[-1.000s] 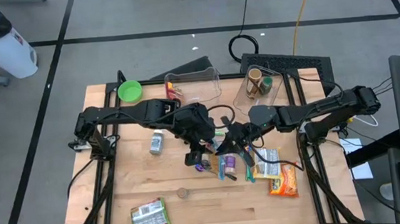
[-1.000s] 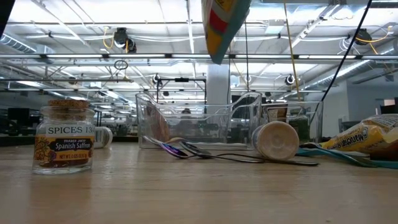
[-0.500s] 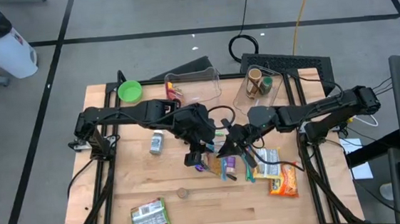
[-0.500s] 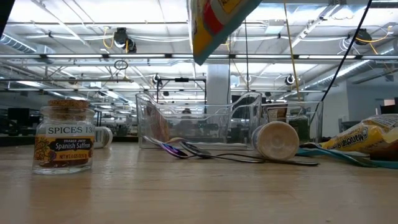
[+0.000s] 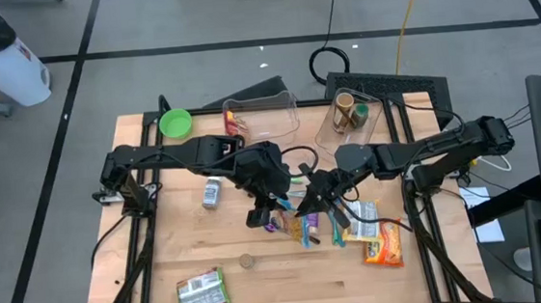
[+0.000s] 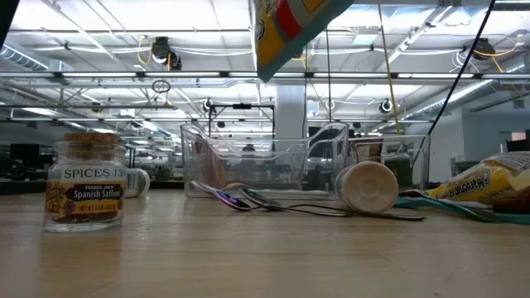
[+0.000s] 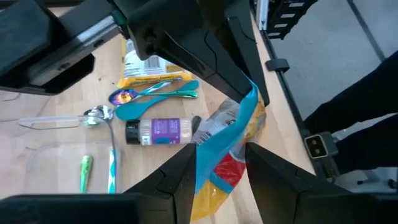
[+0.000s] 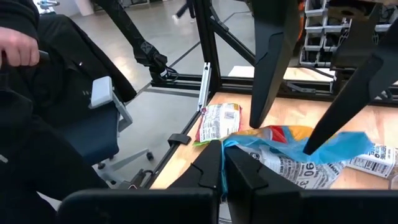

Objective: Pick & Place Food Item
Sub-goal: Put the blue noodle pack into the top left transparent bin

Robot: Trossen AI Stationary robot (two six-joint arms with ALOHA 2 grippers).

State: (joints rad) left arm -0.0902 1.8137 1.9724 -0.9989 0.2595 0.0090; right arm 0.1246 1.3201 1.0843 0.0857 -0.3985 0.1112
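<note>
Now your left hand [image 7: 217,163] has drawn its fingers in a little over the last second and sits part open around one end of the yellow, red and blue snack bag [image 7: 225,158], while your right hand [image 8: 222,163], fingers pressed together, pinches the bag's blue edge on the far side. The bag hangs from the right hand alone, lifted clear of the tabletop [image 5: 163,257]; from the low camera its yellow corner [image 6: 286,33] has swung slightly sideways and higher in the past second, so you are carrying it rather than just gripping it. Below the left hand lie the purple-labelled bottle [image 7: 158,131], the teal spoon [image 7: 155,107] and a second yellow packet [image 7: 146,70], all left on the wood. Ahead of both hands, the clear bins [image 5: 263,115] stand well apart from the bag. My reading: the pick is done, and the bag is held by the right hand alone; the left has yet to close on it.
</note>
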